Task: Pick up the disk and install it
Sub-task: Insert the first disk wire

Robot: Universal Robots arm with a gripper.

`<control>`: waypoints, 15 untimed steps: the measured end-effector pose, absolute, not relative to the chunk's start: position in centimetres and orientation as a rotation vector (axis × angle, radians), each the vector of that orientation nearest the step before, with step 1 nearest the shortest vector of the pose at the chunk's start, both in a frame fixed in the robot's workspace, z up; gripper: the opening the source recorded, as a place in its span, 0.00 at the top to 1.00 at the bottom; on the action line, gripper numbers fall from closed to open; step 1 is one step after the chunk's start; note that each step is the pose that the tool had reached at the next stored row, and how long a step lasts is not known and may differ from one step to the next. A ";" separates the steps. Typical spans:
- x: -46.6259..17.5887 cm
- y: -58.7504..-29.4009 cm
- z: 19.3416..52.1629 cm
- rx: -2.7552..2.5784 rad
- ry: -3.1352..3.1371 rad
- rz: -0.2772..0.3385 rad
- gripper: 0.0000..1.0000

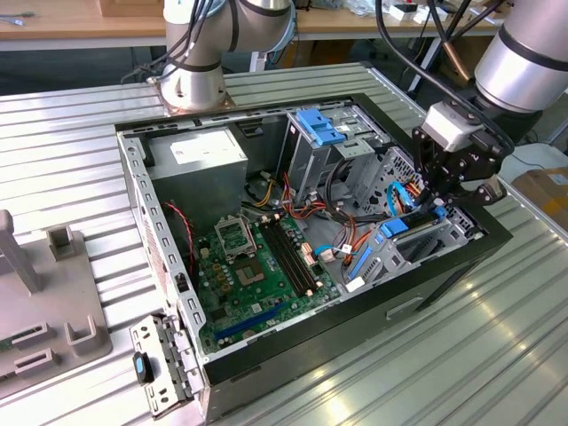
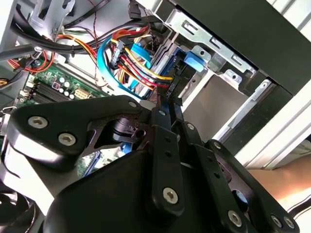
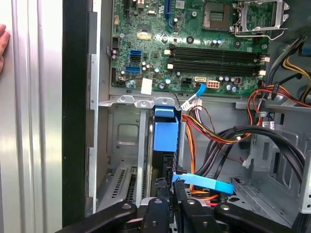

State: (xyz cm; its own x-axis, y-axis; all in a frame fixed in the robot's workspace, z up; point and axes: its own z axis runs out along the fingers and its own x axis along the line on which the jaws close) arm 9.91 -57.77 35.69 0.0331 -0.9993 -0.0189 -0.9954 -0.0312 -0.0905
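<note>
The open computer case lies on the ribbed metal table. My gripper reaches down into the drive bay on the exterior view's right. In both wrist views the black fingers close on a thin dark plate standing on edge. This is the disk, with a blue plastic rail along its top edge. In the second wrist view the gripper pinches the disk's dark edge just below a blue tab. The disk's flat faces are hidden.
Bundled orange, red and blue cables crowd the bay beside the disk. The motherboard, a grey power-supply box and a blue-latched cage fill the case. A loose metal bracket lies outside. A hand rests by the case wall.
</note>
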 end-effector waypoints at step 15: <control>9.9 -57.8 35.0 -2.129 2.187 -0.060 0.84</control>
State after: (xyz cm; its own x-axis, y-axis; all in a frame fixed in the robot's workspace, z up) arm 9.90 -57.77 35.00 -0.0252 -0.9990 -0.0360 -0.9955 0.0284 -0.0902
